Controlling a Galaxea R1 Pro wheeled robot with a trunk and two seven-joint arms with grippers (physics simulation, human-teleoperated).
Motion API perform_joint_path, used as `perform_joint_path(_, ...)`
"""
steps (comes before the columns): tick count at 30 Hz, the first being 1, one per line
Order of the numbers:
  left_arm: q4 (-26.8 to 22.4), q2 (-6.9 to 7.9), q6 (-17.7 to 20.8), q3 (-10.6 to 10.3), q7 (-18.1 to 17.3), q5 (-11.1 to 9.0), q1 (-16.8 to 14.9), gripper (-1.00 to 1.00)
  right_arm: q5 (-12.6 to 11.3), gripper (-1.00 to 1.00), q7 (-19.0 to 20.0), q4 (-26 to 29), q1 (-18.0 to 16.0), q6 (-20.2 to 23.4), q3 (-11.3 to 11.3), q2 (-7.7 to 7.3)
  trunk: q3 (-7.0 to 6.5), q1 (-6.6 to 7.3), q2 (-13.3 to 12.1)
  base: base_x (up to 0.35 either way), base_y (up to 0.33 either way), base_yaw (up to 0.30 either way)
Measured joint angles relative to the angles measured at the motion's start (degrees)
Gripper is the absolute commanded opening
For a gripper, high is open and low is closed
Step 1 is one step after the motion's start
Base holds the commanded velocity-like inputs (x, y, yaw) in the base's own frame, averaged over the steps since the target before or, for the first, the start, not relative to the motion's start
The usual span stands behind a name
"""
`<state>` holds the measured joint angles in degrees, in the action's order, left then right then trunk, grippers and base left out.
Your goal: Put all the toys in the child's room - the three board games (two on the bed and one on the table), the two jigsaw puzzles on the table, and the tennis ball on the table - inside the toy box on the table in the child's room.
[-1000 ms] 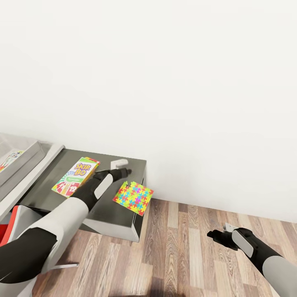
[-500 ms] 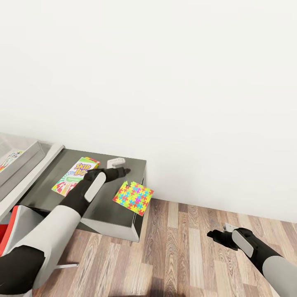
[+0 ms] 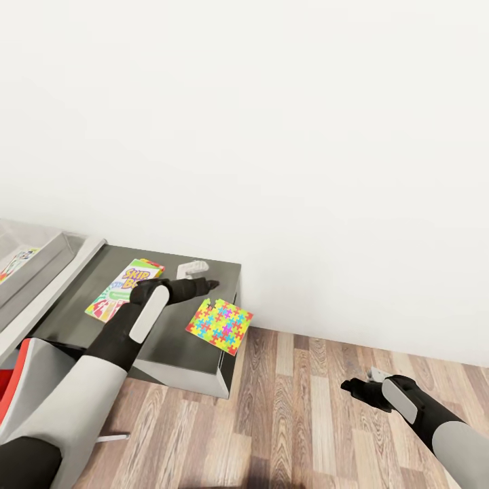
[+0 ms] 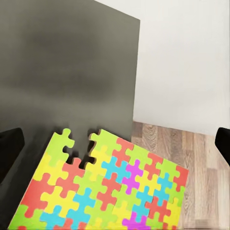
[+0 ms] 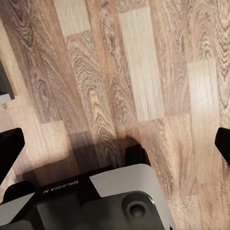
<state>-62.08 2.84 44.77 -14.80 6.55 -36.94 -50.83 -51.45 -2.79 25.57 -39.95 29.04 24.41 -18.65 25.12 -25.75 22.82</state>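
Left gripper (image 3: 197, 277), jaws spread, hovers above jigsaw puzzle (image 3: 219, 326) overhanging table (image 3: 81, 299); board game (image 3: 124, 288) lying beside; right gripper (image 3: 361, 384) spread, idle over floor (image 3: 305, 421).

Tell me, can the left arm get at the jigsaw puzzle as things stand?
Probably yes: the open left tool hovers just beside the jigsaw puzzle on the dark side unit, with nothing between them.

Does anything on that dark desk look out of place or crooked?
Yes. The jigsaw puzzle lies askew with a corner overhanging the dark side unit's edge above the floor, and a piece is missing along one edge.
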Motion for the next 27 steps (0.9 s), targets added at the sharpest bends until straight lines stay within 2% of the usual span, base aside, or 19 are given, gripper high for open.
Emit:
perform_joint_path(8, -3.8, 0.01, 3.2, 0.1, 0.0, -0.2, 1.1, 1.0, 0.0, 1.0, 0.0, 0.0, 0.0, 0.0, 0.0, 0.0, -0.5, 0.0, 0.0, 0.0, 0.0, 0.0)
perform_joint_path(11, -7.9, 0.01, 5.4, 0.1, 0.0, -0.3, 2.7, 1.0, 0.0, 1.0, 0.0, 0.0, 0.0, 0.0, 0.0, 0.0, -0.77, 0.01, 0.0, 0.0, 0.0, 0.0)
perform_joint_path(18, -13.8, 0.01, 8.0, 0.1, 0.0, -0.4, 5.4, 1.0, 0.0, 1.0, 0.0, 0.0, 0.0, 0.0, -0.1, 0.0, -1.42, 0.01, 0.0, 0.0, 0.0, 0.0)
perform_joint_path(27, -16.2, 0.03, 9.5, 0.1, 0.0, -1.0, 6.9, 1.0, 0.0, 1.0, 0.0, 0.0, 0.0, 0.0, -0.1, 0.0, -2.28, 0.0, 0.0, 0.0, 0.0, 0.0)
